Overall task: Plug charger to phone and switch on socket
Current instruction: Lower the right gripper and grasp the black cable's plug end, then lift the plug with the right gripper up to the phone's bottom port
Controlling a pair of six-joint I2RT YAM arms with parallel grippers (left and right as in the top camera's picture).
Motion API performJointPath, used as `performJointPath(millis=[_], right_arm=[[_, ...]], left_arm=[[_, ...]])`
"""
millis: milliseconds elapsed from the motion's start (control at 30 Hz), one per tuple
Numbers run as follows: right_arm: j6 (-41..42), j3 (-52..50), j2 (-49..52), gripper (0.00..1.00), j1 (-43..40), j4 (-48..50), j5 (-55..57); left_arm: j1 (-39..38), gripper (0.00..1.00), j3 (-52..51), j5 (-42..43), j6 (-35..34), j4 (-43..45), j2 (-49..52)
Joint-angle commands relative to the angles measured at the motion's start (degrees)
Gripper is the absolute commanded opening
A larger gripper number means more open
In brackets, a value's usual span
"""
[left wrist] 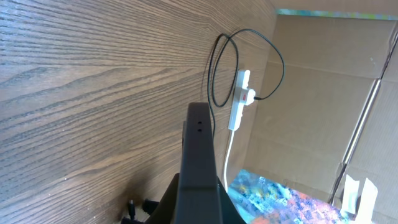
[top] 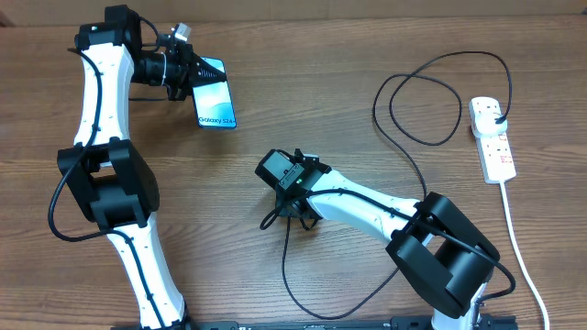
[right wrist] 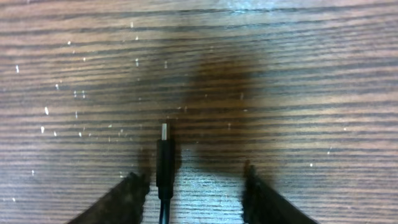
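Jaws of the right gripper (right wrist: 196,186) stand wide apart and hold nothing. The charger's connector tip (right wrist: 164,152) lies flat on the wooden table (top: 303,82) between the fingers, closer to the one on the left of the wrist view and clamped by neither.

Jaws of the left gripper (top: 193,78) are closed on the phone (top: 216,99). The left wrist view shows it edge-on as a dark slab.

Taking the power strip (top: 495,147) as reference:
- The phone is well apart from it, across the table, screen lit cyan.
- The charger (top: 282,261) has its white plug (top: 496,114) seated in the strip's end outlet. The cable loops just beside the strip, then trails away to the right gripper, roughly midway between strip and phone.
- The thick white cord (top: 514,238) leaves the strip's opposite end.

Switch position on the strip cannot be determined.
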Motion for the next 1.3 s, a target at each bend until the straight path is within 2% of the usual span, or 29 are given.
performJointPath(millis=[0, 33, 200, 233, 300, 467, 600, 767, 900, 1067, 1133, 1267], right_arm=[[0.17, 0.37, 0.13, 0.46, 0.22, 0.20, 0.63], [0.17, 0.37, 0.13, 0.41, 0.22, 0.20, 0.63], [0.20, 0.37, 0.13, 0.32, 0.22, 0.20, 0.63], [0.20, 0.37, 0.13, 0.24, 0.22, 0.20, 0.63], [0.20, 0.37, 0.13, 0.22, 0.22, 0.20, 0.63], [0.20, 0.48, 0.13, 0.09, 0.13, 0.22, 0.66], [0.20, 0.90, 0.04, 0.04, -0.85, -0.04, -0.33], [0.15, 1.66, -0.11, 0.04, -4.35, -0.20, -6.99], [0.13, 1.66, -0.11, 0.04, -9.77, 0.17, -17.90], [-5.57, 1.66, -0.11, 0.04, -18.91, 4.98, -40.79], [-11.63, 1.66, -0.11, 0.04, -23.65, 12.00, -57.42], [-13.79, 1.66, -0.11, 0.04, -27.28, 26.32, -74.27]], left_arm=[[-0.22, 0.04, 1.31, 0.92, 1.09, -0.17, -0.44], [-0.22, 0.04, 1.31, 0.94, 1.07, -0.20, -0.44], [-0.22, 0.04, 1.31, 0.94, 1.09, -0.17, -0.44], [-0.22, 0.04, 1.31, 0.96, 1.07, -0.17, -0.44], [-0.22, 0.04, 1.31, 0.96, 1.07, -0.15, -0.44], [-0.22, 0.04, 1.31, 0.96, 1.07, -0.17, -0.44], [-0.22, 0.04, 1.31, 0.98, 1.07, -0.17, -0.44], [-0.22, 0.04, 1.31, 1.14, 1.07, -0.17, -0.44], [-0.20, 0.04, 1.31, 1.14, 1.07, -0.17, -0.44], [-0.22, 0.04, 1.31, 1.20, 1.05, -0.15, -0.44], [-0.22, 0.04, 1.31, 2.71, 1.05, -0.15, -0.44], [-0.48, 0.04, 1.31, 5.77, 1.09, 0.79, -0.44]])
